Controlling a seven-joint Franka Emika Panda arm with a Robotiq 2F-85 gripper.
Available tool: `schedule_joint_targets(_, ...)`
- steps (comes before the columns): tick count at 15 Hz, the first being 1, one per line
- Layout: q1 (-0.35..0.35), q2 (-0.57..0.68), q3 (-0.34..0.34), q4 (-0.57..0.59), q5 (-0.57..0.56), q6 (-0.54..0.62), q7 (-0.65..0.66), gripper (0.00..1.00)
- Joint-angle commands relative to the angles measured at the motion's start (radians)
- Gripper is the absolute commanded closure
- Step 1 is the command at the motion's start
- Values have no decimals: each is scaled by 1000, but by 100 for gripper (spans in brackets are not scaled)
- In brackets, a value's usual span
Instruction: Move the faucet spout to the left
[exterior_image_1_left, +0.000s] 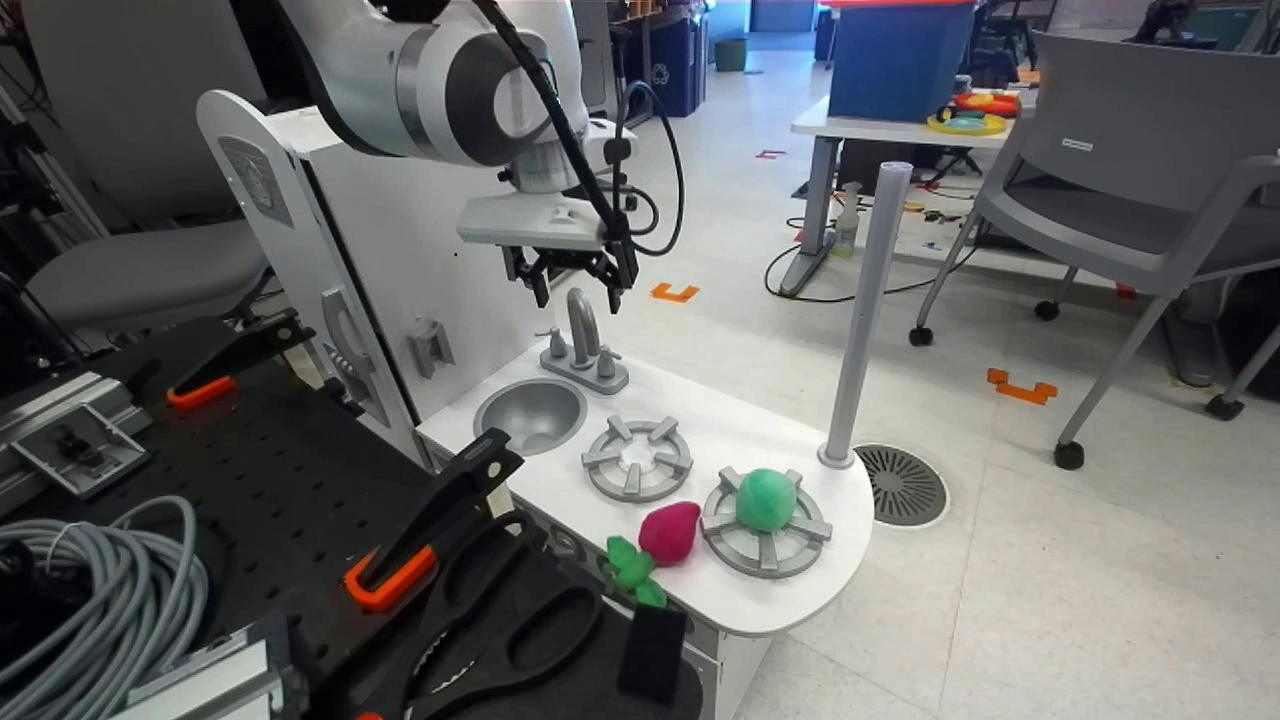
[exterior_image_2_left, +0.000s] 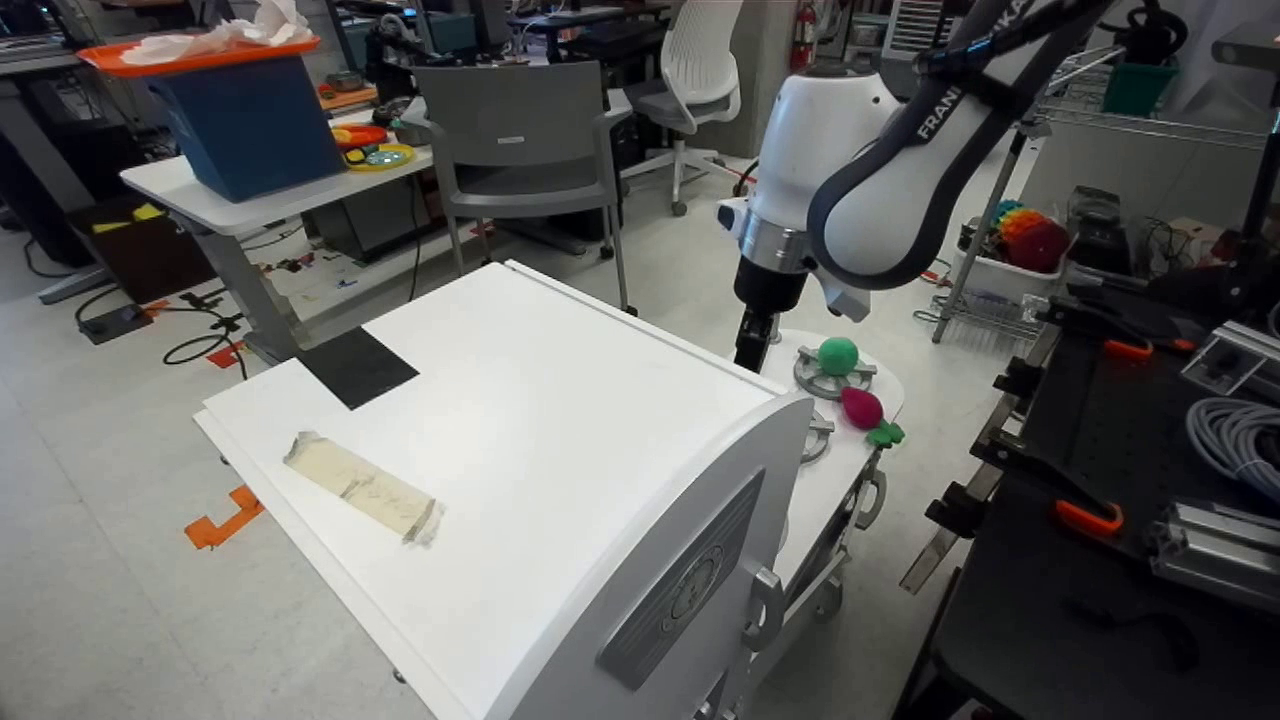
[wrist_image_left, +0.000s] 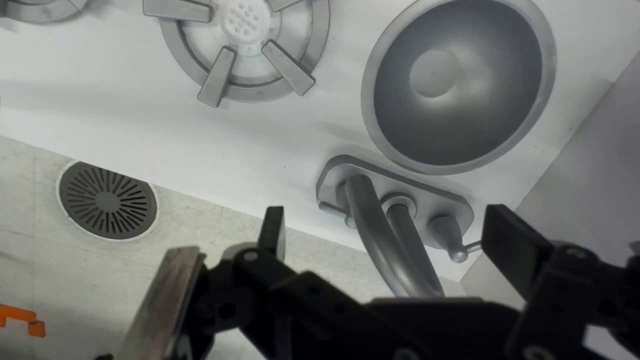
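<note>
Wrist view: white countertop (wrist_image_left: 240, 145) bears faucet spout (wrist_image_left: 376, 240) (pale floor (wrist_image_left: 100, 280) below).

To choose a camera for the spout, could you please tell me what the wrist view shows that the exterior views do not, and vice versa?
Only the wrist view clearly shows the dot pattern on the round, grey burner. Only the exterior views show the green ball and the magenta, green-leaved toy vegetable. Both share the open black gripper and, in an exterior view, the curved, silver-grey faucet spout.
</note>
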Motion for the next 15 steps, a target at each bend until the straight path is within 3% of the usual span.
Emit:
schedule_joint_targets(1,-34,92,43,82,-40,13,-91,0)
schedule_joint_targets(9,-33,232,68,247,-88,-17,-198,0)
schedule_joint_targets(15,-28,289,119,267,-115,-17,-260,0)
